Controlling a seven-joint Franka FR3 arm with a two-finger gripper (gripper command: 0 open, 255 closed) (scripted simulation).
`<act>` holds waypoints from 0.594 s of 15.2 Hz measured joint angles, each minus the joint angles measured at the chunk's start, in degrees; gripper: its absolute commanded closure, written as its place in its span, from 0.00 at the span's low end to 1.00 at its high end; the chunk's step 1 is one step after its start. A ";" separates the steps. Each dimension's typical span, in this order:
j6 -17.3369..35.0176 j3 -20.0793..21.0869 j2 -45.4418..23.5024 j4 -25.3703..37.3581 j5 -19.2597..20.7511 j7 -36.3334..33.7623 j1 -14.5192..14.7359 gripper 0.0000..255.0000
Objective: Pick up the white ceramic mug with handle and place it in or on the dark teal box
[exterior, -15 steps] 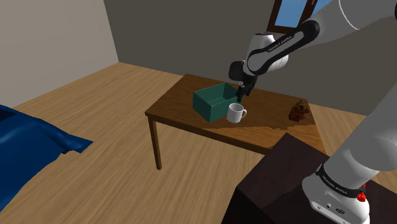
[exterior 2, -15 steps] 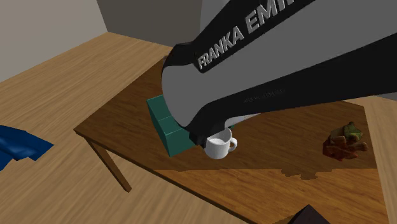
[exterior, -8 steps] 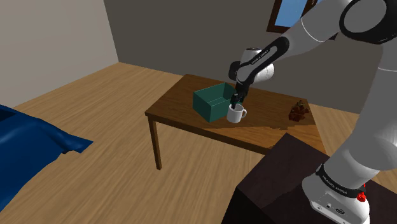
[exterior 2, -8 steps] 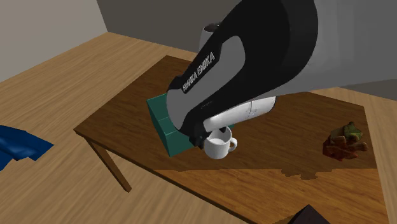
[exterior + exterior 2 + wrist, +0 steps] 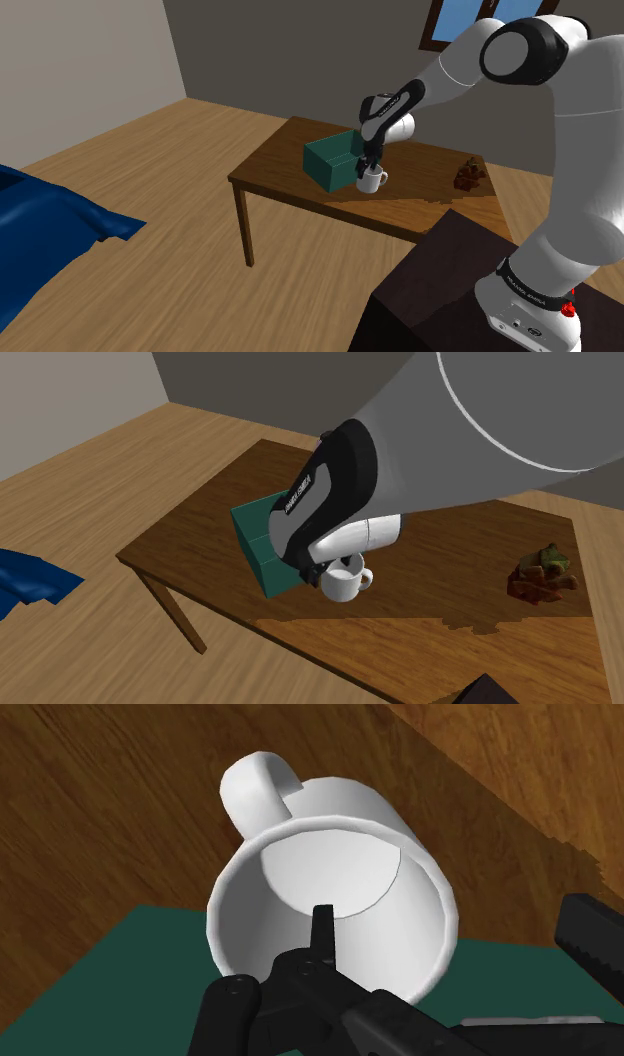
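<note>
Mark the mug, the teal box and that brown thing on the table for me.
mug (image 5: 340, 588), second exterior view, outer side of its body.
teal box (image 5: 322, 172), shoulder view, outer wall facing the camera.
brown lump (image 5: 541, 574), second exterior view, its middle.

One mug (image 5: 372, 180), one box (image 5: 327, 163)

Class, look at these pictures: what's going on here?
A white robot arm has its black gripper at a white mug, one finger inside the rim and the other outside, apart and not clamping. The mug stands upright on the wooden table, close beside the dark teal box. It is not yet lifted.
</note>
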State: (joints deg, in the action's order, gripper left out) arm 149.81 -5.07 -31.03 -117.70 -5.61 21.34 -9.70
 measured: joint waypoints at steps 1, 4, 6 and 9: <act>0.41 0.09 -0.68 0.26 -0.09 -0.02 0.00 0.00; 2.01 0.39 -2.92 0.91 -0.38 0.11 -0.15 0.00; 2.62 0.49 -3.60 0.97 -0.48 0.21 -0.26 0.00; 2.79 0.52 -3.82 1.04 -0.51 0.29 -0.33 0.00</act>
State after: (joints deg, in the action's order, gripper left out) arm 152.60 -4.55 -34.86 -116.66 -6.12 21.63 -10.03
